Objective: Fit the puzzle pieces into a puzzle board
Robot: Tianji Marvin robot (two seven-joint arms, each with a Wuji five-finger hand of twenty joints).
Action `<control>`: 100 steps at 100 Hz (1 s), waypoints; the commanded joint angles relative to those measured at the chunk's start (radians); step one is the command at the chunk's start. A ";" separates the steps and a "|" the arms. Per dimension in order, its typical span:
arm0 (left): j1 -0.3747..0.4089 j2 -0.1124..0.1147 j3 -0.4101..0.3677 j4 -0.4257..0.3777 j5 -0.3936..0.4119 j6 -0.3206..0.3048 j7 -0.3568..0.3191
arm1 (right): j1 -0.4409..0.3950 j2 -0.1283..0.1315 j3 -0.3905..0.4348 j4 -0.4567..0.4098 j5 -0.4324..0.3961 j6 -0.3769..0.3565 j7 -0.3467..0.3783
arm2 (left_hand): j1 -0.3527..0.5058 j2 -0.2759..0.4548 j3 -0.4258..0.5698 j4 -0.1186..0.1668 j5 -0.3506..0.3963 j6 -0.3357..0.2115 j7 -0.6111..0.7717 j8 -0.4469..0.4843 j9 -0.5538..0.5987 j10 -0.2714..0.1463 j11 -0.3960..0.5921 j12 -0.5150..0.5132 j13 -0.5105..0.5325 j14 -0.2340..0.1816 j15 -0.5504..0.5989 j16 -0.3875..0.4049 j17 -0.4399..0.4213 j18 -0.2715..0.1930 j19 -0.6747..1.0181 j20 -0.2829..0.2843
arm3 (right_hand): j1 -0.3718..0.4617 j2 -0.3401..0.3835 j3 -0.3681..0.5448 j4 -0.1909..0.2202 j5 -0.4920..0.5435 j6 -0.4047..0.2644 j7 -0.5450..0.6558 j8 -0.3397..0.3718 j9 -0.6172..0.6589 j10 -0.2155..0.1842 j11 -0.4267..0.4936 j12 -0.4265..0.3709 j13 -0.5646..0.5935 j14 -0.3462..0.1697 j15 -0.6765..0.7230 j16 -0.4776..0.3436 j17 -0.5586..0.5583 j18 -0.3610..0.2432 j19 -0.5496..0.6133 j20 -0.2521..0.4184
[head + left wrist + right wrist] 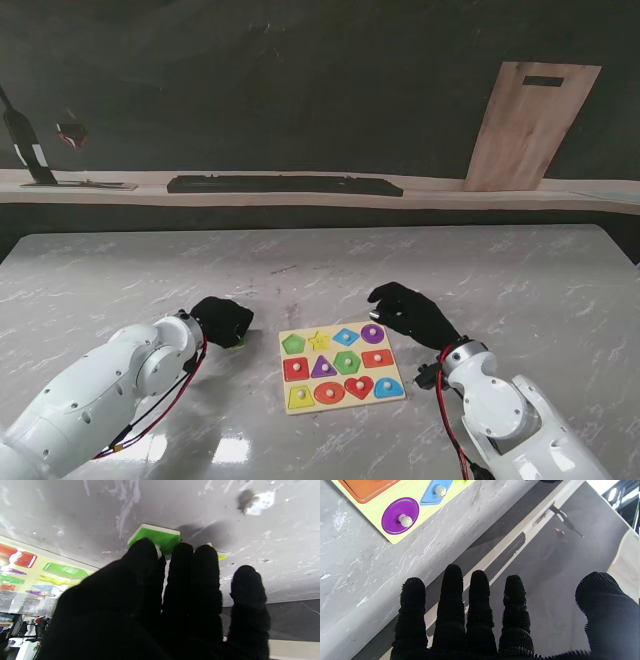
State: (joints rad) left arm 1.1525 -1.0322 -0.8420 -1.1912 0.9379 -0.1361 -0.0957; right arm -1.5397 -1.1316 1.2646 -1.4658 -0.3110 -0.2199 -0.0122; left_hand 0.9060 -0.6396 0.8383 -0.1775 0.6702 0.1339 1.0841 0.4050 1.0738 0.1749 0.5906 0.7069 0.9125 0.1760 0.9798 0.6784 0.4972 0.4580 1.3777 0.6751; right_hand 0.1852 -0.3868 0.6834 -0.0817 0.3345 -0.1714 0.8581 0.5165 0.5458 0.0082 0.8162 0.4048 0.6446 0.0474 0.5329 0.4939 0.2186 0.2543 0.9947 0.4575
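The yellow puzzle board point(284, 351) lies flat between my hands, most of its slots filled with coloured shapes that have white knobs. Left of it, a green piece point(160, 537) rests on the table under my left hand point(222, 320). There, thumb and forefinger point(183, 562) close around the piece's white knob. A yellow-green piece point(222, 556) peeks out from beneath the other fingers. My right hand point(410, 312) hovers open at the board's far right corner, beside the purple circle point(400, 516) and blue diamond point(436, 491), holding nothing.
A wooden cutting board point(528, 125) leans on the dark back wall at the far right. A long black bar point(285, 184) lies on the ledge behind the marble table point(520, 270). A dark stand point(25, 150) is at the far left.
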 commanded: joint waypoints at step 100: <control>-0.085 -0.053 0.130 -0.010 -0.160 0.042 0.022 | -0.002 -0.003 -0.006 0.002 0.007 0.002 0.006 | -0.027 -0.026 0.105 0.005 0.007 0.004 0.067 0.008 -0.006 0.057 0.089 0.036 0.062 -0.026 0.110 0.043 0.049 -0.069 0.115 0.036 | 0.002 0.020 -0.026 0.035 0.007 -0.010 -0.013 -0.013 0.016 -0.017 0.012 0.007 -0.001 -0.005 0.018 0.003 -0.014 0.009 0.019 0.011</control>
State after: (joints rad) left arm 1.0835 -1.0696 -0.7234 -1.2033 0.7851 -0.0941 -0.0624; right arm -1.5365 -1.1316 1.2625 -1.4613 -0.3039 -0.2201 -0.0078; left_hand 0.8807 -0.6484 0.8774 -0.1776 0.6702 0.1319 1.0979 0.4043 1.0739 0.1751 0.6504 0.7255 0.9390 0.1761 1.0450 0.7135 0.5408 0.4580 1.4487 0.6886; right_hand 0.1853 -0.3868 0.6834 -0.0817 0.3345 -0.1714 0.8581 0.5163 0.5458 0.0083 0.8162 0.4048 0.6446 0.0474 0.5331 0.4939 0.2184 0.2544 0.9948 0.4575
